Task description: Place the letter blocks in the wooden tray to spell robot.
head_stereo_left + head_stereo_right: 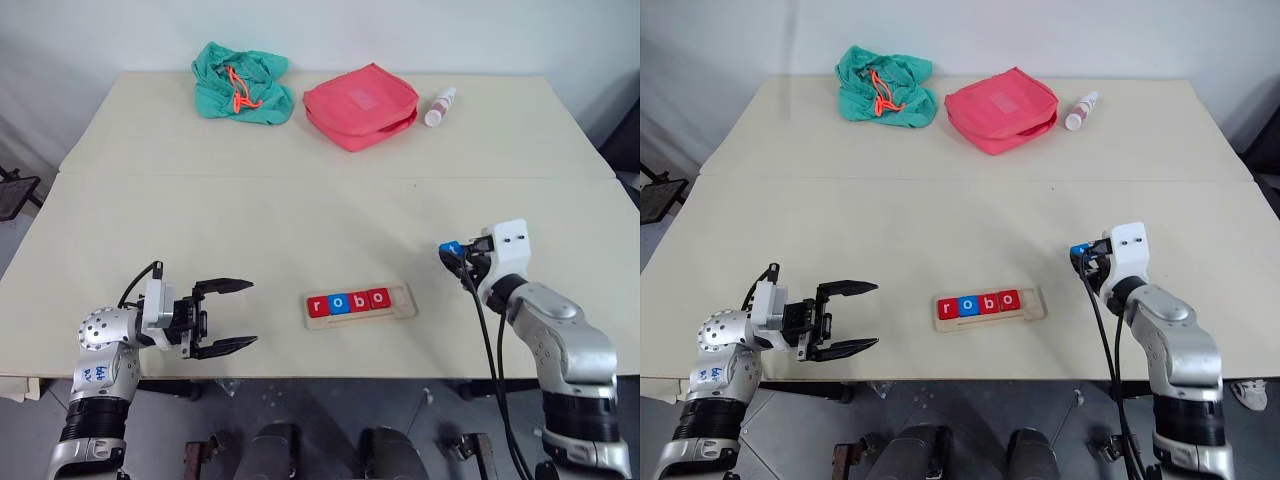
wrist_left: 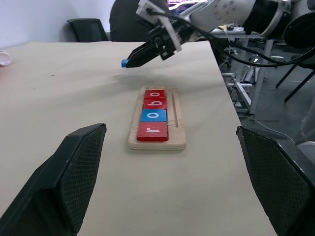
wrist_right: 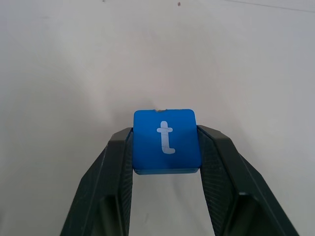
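The wooden tray point(image 1: 400, 309) lies near the table's front edge and holds several letter blocks spelling "robo": red r point(image 1: 318, 305), blue o point(image 1: 338, 302), red b point(image 1: 358, 299), red o point(image 1: 377, 296). Its right end is bare. To the right of the tray, my right gripper point(image 3: 166, 147) is shut on the blue t block point(image 3: 166, 140) and holds it above the table point(image 1: 300, 200); the block also shows as a blue tip point(image 1: 452, 247). My left gripper point(image 1: 228, 316) stands open left of the tray, pointing toward it, with nothing between its fingers point(image 2: 74, 177).
At the table's far side lie a green cloth bag point(image 1: 241, 84), a red zip pouch point(image 1: 360, 105) and a small white bottle point(image 1: 440, 106). A seam crosses the table's middle. The table's right edge is close to my right arm.
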